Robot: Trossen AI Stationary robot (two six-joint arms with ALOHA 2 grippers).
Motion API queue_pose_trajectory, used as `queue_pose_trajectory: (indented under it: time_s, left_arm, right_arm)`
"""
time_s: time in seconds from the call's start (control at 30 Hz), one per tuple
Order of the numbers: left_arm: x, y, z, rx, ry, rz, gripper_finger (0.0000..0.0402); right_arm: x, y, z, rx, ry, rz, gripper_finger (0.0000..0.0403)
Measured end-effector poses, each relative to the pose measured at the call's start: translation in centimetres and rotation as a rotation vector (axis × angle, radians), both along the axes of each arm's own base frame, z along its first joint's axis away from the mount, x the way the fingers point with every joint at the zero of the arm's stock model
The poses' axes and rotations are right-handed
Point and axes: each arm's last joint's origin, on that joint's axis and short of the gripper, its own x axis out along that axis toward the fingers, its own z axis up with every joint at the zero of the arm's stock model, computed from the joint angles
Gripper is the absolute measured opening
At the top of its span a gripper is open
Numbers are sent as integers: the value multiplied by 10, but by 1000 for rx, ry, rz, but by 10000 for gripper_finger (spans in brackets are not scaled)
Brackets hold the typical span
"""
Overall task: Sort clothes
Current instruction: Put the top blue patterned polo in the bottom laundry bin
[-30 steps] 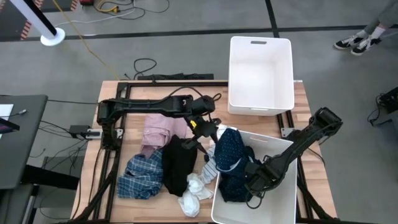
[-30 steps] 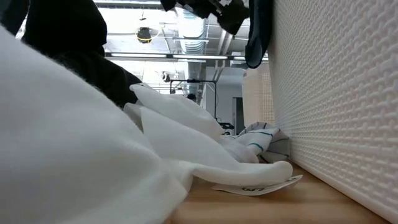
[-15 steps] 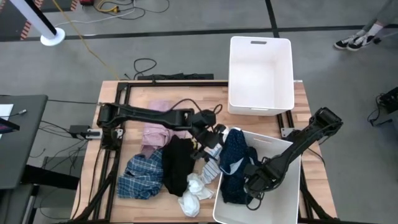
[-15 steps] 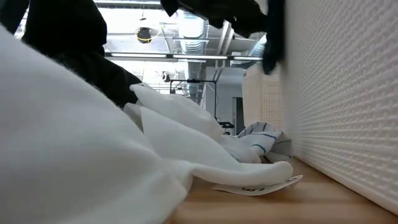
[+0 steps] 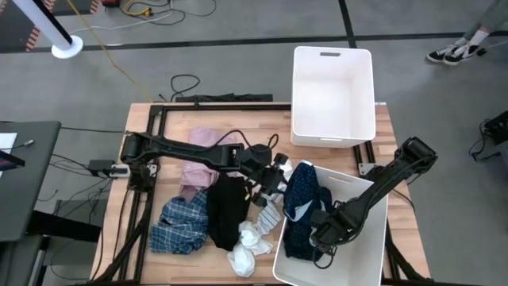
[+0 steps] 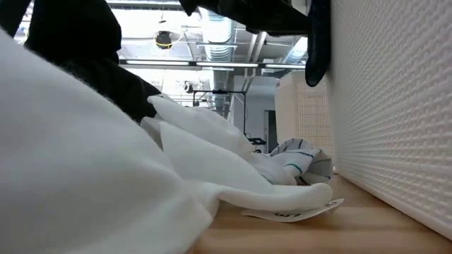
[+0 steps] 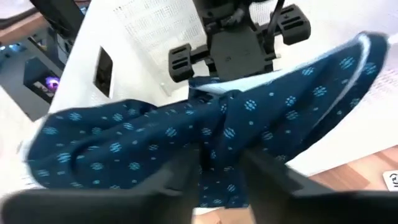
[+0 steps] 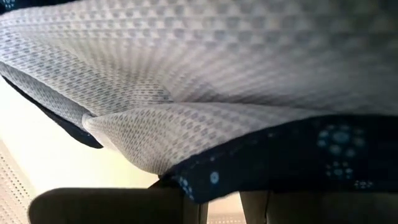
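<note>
My right claw (image 5: 320,232) is down inside the near white bin (image 5: 361,262), pressed into the navy patterned garment (image 5: 300,208). In the right wrist view the cloth's pale underside and its dark dotted edge drape straight across my fingers (image 8: 112,202); they seem narrowed on that edge, but I cannot tell for certain that they pinch it.

My left claw (image 5: 274,176) reaches across the table (image 5: 163,262) to the bin's left wall. In the left wrist view its two fingers (image 7: 180,171) are drawn in narrow with a fold of the same navy garment (image 7: 186,140) bunched between them. Past that fold, the right arm's wrist shows above the cloth.

Most of the navy garment lies in the near bin, with one edge hanging over its left wall.

Left of the bin, the white and striped garments (image 5: 252,237) lie on the wood, and they fill the foreground of the low view (image 6: 289,156). Next to them is the black garment (image 5: 228,208), then the blue plaid shirt (image 5: 181,225) near the left corner. The pink garment (image 5: 202,163) lies farther back, under my left arm.

The far white bin (image 5: 333,95) stands at the back right edge.
</note>
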Motion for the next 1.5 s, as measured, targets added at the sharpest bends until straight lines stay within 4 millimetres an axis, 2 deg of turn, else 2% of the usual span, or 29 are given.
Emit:
queue_pose_trajectory:
  time_s: [0.1,0.2,0.37,0.6,0.8,0.97,1.1,1.33,1.4,1.5]
  left_arm:
    - [-7,1,12,33,-27,-15,20]
    - [-14,1,25,55,-62,-19,5]
    - [-26,1,49,93,-137,-17,1]
    - [-29,-2,70,127,-303,-49,1]
    - [-28,-7,90,156,-464,-112,1]
    - [-30,-7,109,158,-511,-131,0]
    - [-31,-7,117,174,-524,-135,0]
    - [-29,-7,120,159,-557,-179,0]
    - [-27,-7,117,158,-543,-180,0]
    - [-22,-5,111,155,-525,-175,0]
  right_arm:
    - [0,0,0,0,0,0,88]
    - [0,0,0,0,1,0,88]
    - [-2,-1,3,0,1,-1,88]
    - [-13,-14,27,-8,-31,-75,88]
    - [-24,-29,59,-28,-256,-120,87]
    - [-29,-28,81,45,-446,-67,95]
    - [-31,-26,88,85,-496,-41,139]
    - [-39,-29,97,122,-526,-39,273]
    - [-43,-31,101,143,-532,-45,296]
    - [-53,-31,109,183,-552,-43,310]
